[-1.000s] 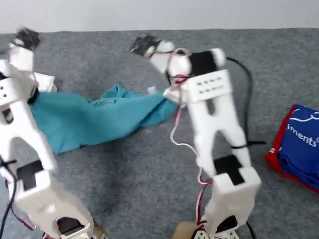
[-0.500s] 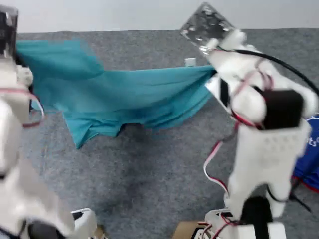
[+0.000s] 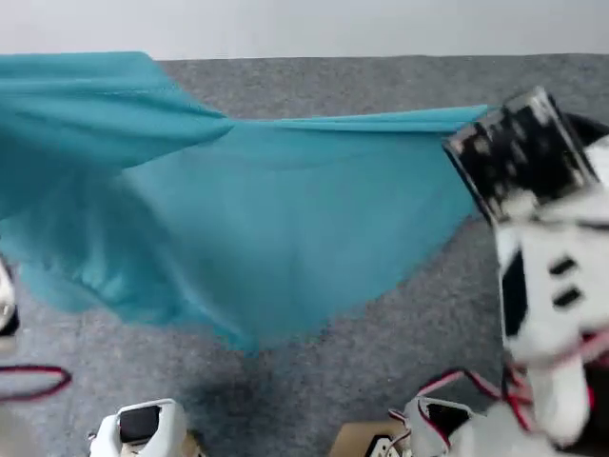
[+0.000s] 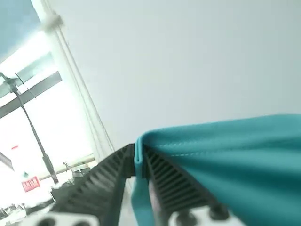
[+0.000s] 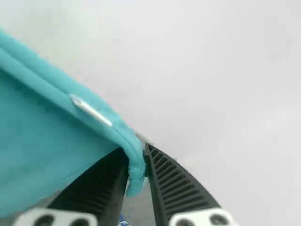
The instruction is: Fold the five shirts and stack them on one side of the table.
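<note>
1. While two grippers are pinching it at opposite ends, the thin teal fabric shirt is hanging spread wide in the air above the table. Nearest the high camera, a white plastic arm base is sitting at the table's close edge.
2. The left gripper is clamping a stitched edge of the shirt. Its black ridged fingers are pressing together on the cloth, which is trailing away to one side.
3. The right gripper is gripping a hemmed corner in the same way, with its black ridged fingers squeezing the doubled fabric between them. A small white tag is showing on the hem just beside them.
4. A white-and-black arm is rising at one side of the high view, and its dark upper end is meeting the shirt's top corner.
5. The grey felt-like table cover is lying beneath the shirt. A soft shadow is falling on it under the sagging lower edge.
6. A pale plain wall is running along behind the table's far edge.
</note>
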Robot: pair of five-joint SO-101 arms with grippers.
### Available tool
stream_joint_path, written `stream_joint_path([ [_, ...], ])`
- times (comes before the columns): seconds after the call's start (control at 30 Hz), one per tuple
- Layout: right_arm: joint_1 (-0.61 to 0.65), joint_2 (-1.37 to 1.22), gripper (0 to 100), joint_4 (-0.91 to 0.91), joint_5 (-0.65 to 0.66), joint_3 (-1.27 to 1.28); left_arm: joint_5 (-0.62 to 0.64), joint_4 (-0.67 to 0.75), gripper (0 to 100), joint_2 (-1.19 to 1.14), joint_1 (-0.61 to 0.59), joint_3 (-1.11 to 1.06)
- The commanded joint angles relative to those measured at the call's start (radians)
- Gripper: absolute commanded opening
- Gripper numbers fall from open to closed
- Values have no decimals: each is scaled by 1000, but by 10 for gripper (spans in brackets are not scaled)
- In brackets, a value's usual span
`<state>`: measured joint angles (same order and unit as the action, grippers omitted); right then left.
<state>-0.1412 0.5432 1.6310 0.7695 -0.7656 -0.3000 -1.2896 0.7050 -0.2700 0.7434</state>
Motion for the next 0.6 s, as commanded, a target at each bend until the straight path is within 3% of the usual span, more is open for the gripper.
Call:
stream_joint_path([
  [0.0, -68, 28, 10, -45, 11, -29, 2, 94, 2, 31, 0, 15],
  [0.2, -150, 73, 10, -74, 11, -29, -123, 112, 2, 68, -2, 15],
  [0.57, -168, 47, 10, -87, 34, -6, -169, 114, 2, 32, 0, -81],
])
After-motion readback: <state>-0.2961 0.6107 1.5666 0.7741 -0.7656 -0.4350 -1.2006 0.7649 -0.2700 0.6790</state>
